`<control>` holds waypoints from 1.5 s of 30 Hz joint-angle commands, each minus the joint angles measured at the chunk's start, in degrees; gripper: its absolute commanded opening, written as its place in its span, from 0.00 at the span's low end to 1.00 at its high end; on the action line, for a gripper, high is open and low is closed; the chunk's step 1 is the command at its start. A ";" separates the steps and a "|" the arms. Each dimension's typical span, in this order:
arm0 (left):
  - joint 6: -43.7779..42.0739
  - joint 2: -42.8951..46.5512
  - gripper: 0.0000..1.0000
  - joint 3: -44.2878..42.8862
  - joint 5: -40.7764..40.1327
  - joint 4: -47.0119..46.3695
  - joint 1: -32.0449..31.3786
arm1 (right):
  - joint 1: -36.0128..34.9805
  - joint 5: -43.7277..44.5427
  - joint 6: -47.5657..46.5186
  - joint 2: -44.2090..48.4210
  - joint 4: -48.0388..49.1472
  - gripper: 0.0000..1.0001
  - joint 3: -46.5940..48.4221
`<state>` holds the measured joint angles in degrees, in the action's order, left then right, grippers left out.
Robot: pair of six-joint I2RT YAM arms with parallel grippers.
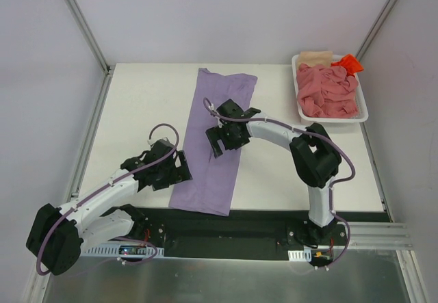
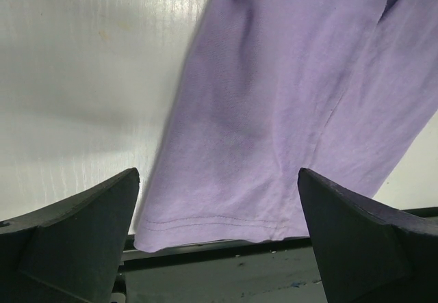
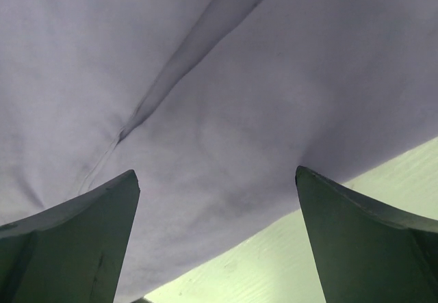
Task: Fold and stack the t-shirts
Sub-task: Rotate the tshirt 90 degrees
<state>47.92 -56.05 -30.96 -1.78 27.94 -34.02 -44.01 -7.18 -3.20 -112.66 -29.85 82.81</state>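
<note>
The lavender-purple t-shirt (image 1: 213, 154) lies folded into a long narrow strip down the middle of the white table, from the far edge to the near edge. My left gripper (image 1: 179, 168) is open just left of the strip's near part; its wrist view shows the hem (image 2: 226, 222) between the jaws. My right gripper (image 1: 220, 139) is open above the strip's middle; its wrist view shows lavender cloth (image 3: 226, 111) with a crease and its edge on the table. A salmon-pink t-shirt (image 1: 328, 92), a beige one (image 1: 315, 57) and an orange-red one (image 1: 348, 63) lie bunched in the basket.
The white plastic basket (image 1: 364, 115) stands at the table's far right. A black strip (image 1: 260, 222) with the arm bases runs along the near edge. Metal frame posts (image 1: 82, 26) rise at the back corners.
</note>
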 commanded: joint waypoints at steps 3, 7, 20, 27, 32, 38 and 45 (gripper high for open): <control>-0.72 -0.28 0.99 0.02 0.11 0.71 0.53 | 5.06 -0.56 1.09 -4.49 0.32 1.00 2.27; -0.99 -1.60 0.99 -0.85 0.81 0.71 0.53 | 8.23 -0.29 -0.22 -5.46 0.14 1.00 2.36; -2.22 -6.26 0.99 -2.88 7.76 -2.63 -2.27 | 11.32 1.46 -5.50 3.04 -0.75 1.00 1.15; -1.43 -11.35 0.96 -4.11 9.34 -2.72 -11.41 | 7.81 6.46 3.10 20.61 5.23 1.00 -16.25; 0.06 -14.26 0.83 -4.28 8.73 -2.72 -16.51 | 4.46 9.38 10.05 30.56 6.38 0.99 -30.05; 0.68 -15.93 0.58 -4.20 8.46 -2.37 -19.33 | 2.62 7.80 14.10 36.98 8.48 1.00 -38.85; 1.73 -17.25 0.29 -3.59 8.28 -2.02 -19.59 | 0.24 5.62 15.07 39.18 8.66 1.00 -42.11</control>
<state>48.82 -72.79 -34.04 6.96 24.73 -52.93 -42.57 -0.16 9.54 -76.05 -23.27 41.58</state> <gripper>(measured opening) 0.330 0.993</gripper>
